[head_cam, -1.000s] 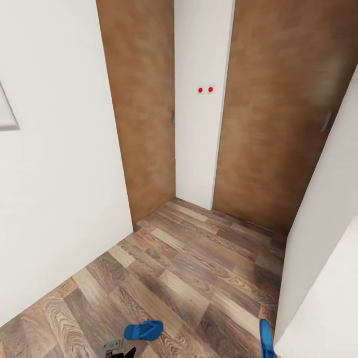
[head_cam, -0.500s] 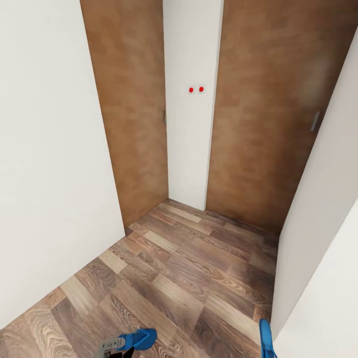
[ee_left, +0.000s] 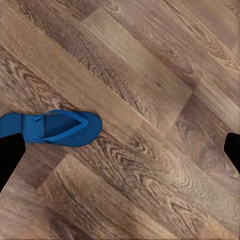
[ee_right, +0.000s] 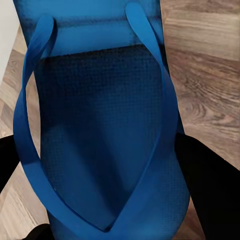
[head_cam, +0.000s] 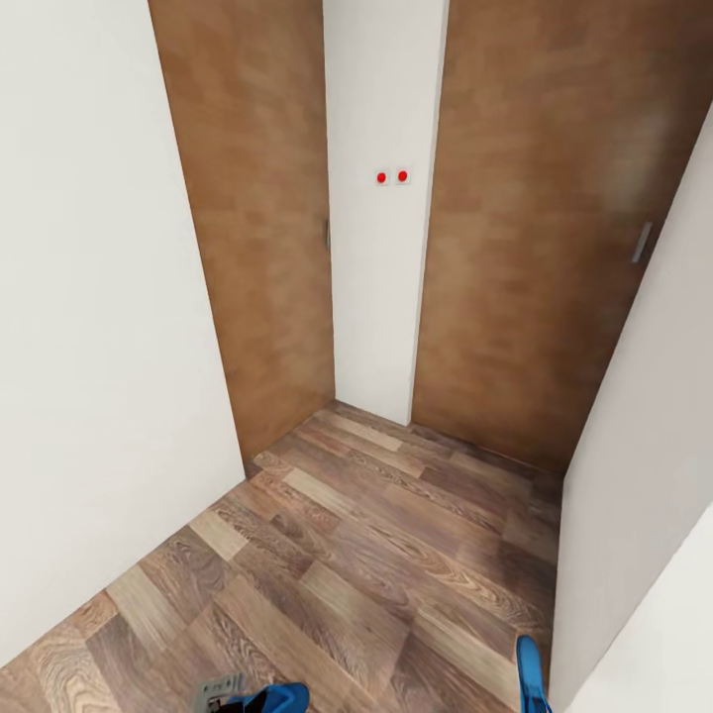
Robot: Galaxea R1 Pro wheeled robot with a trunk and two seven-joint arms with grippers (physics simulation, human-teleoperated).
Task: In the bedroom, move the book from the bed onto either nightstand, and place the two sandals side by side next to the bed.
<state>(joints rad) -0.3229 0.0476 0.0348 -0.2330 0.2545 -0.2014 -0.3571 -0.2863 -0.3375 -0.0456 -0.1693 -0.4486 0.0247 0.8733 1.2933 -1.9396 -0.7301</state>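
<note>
One bright blue sandal lies flat on the wood-plank floor, straps up; its toe end also shows at the bottom edge of the head view as the floor sandal. My left gripper hovers above the floor beside it, open, its black fingers spread wide and holding nothing. The second sandal stands on edge at the lower right of the head view, a thin blue sliver. My right gripper is shut on this sandal's sole, a finger on each side. The book, bed and nightstand are out of view.
Two plain brown wooden doors meet at a narrow white wall strip with two red dots. White walls close in on both sides. Wood-plank floor stretches between them.
The head camera has shifted: the doors sit lower-left in the picture and the floor sandal has slid almost off the bottom edge. The held sandal keeps its place in the view.
</note>
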